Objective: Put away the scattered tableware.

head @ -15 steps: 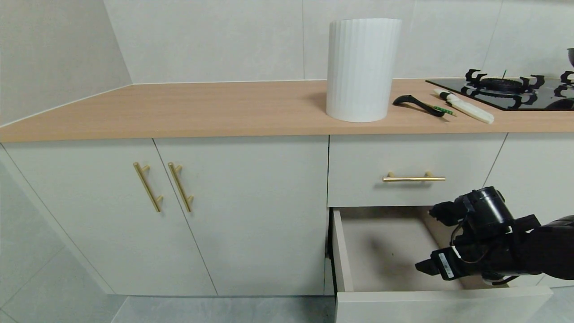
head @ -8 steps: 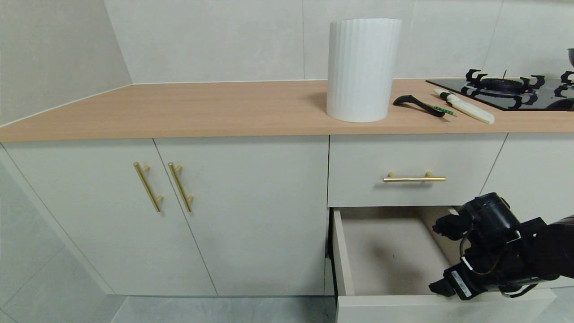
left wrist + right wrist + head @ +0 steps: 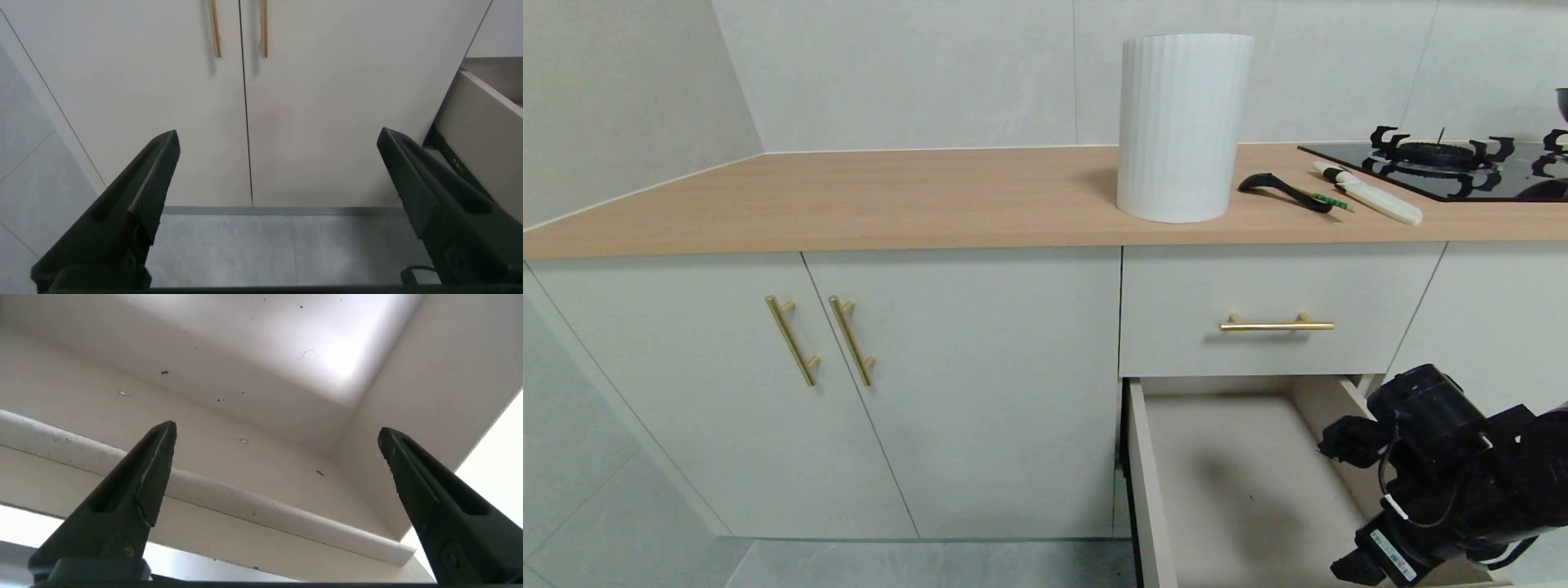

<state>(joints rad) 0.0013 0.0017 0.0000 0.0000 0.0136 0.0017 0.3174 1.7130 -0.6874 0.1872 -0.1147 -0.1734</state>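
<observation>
Your right gripper (image 3: 276, 434) is spread wide at the open drawer (image 3: 1145, 474), and your left gripper (image 3: 278, 140) is wide too. The black spoon (image 3: 1285, 190) and white knife (image 3: 1372, 197) lie on the counter (image 3: 890, 196) beside the stove (image 3: 1437, 170).

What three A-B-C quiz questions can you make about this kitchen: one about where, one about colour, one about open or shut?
1. Where is the black spoon? A in a sink. B on the counter. C on a chair.
2. What colour are the handles? A gold. B red. C blue.
3. How is the bottom drawer? A shut. B upside down. C open.
Answers: B, it lies on the wooden top; A, the bars look golden; C, its bare inside shows.
</observation>
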